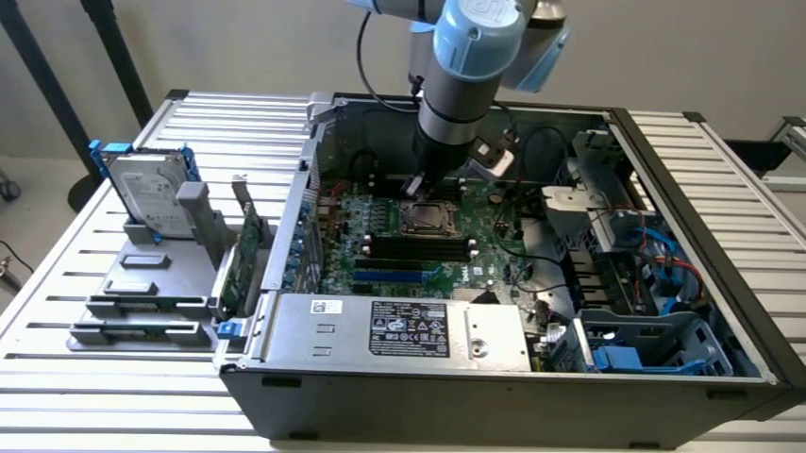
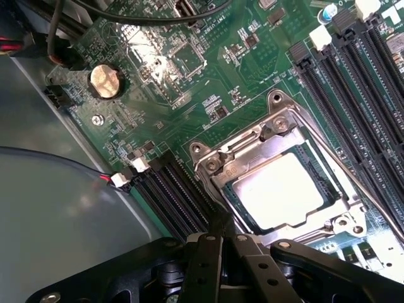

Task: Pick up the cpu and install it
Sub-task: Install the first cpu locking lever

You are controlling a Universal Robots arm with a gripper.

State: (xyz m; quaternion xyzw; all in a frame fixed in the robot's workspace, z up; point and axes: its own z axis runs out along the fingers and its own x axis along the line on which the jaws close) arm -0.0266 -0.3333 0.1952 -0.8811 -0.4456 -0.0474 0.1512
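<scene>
Cpu (image 2: 284,189) sits in socket; claw (image 2: 221,243) shut, empty.

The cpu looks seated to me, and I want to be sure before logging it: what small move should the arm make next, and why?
Probably a short straight lift clear of the board. The cpu lies flat inside the socket frame, and the shut gripper sits at the socket's edge holding nothing. In the exterior view the gripper hangs just above the motherboard.

Black label (image 1: 410,328) on the power supply (image 1: 391,330) and small white sticker (image 1: 327,307) beside it carry print too small to read. Printing on the green motherboard (image 2: 252,57) is likewise illegible.
</scene>
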